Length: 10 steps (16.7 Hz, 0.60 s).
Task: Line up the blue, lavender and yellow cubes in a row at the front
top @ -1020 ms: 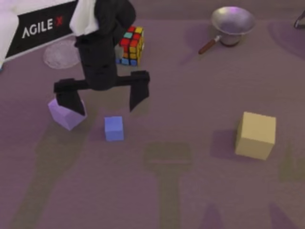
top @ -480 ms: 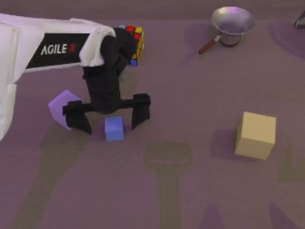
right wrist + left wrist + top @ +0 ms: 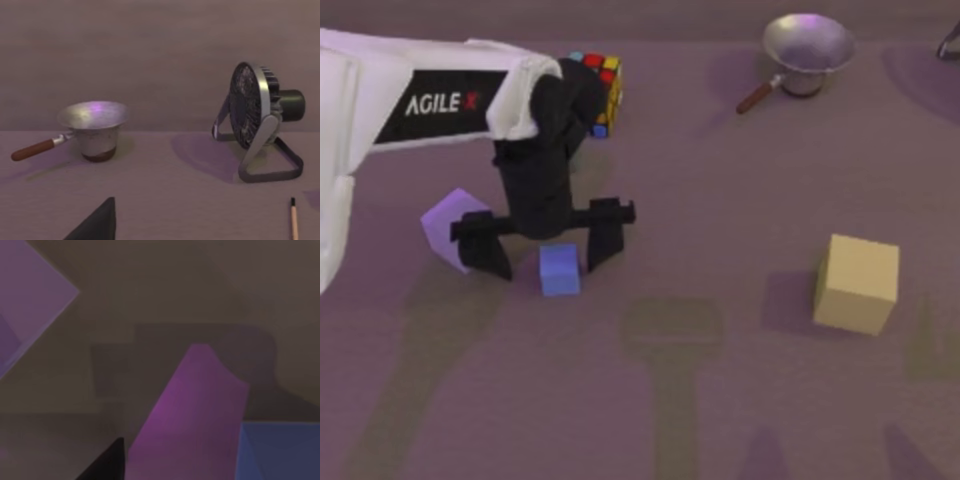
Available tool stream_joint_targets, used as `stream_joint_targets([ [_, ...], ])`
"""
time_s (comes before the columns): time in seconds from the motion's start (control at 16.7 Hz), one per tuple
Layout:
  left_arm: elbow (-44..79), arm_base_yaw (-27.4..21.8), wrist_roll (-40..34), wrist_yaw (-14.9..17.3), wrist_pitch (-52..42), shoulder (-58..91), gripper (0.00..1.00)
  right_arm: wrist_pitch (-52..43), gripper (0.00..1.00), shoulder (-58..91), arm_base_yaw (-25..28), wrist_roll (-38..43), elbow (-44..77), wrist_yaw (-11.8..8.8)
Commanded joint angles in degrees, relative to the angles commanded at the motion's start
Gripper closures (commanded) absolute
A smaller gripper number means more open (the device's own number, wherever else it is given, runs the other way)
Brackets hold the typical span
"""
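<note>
The small blue cube [image 3: 560,270] sits left of centre on the table. My left gripper [image 3: 542,252] is open and low around it, one finger on each side, neither touching it. The lavender cube [image 3: 442,222] lies just left of the gripper, partly behind its left finger. Far to the right the large yellow cube [image 3: 858,283] stands alone. In the left wrist view the lavender cube [image 3: 30,300] and a corner of the blue cube [image 3: 280,452] show beyond one dark fingertip [image 3: 107,462]. My right arm is parked off the top view; only one fingertip [image 3: 100,222] shows, well off centre.
A multicoloured puzzle cube [image 3: 604,82] stands behind the left arm. A metal pan [image 3: 807,48] with a wooden handle is at the back right. The right wrist view also shows a small desk fan [image 3: 260,125] and a pencil [image 3: 294,220].
The left gripper came forward and down from behind the lavender cube until its fingers straddled the blue cube. In the last half second its right finger moved in toward the cube.
</note>
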Motion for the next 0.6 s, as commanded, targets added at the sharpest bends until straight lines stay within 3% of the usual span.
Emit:
stream_joint_targets([
  [0.48,0.0,0.0,0.0,0.0,0.0,0.0,0.98,0.0,0.0,0.0,0.0,0.0,0.0,0.0],
  [0.6,0.0,0.0,0.0,0.0,0.0,0.0,1.0,0.0,0.0,0.0,0.0,0.0,0.0,0.0],
])
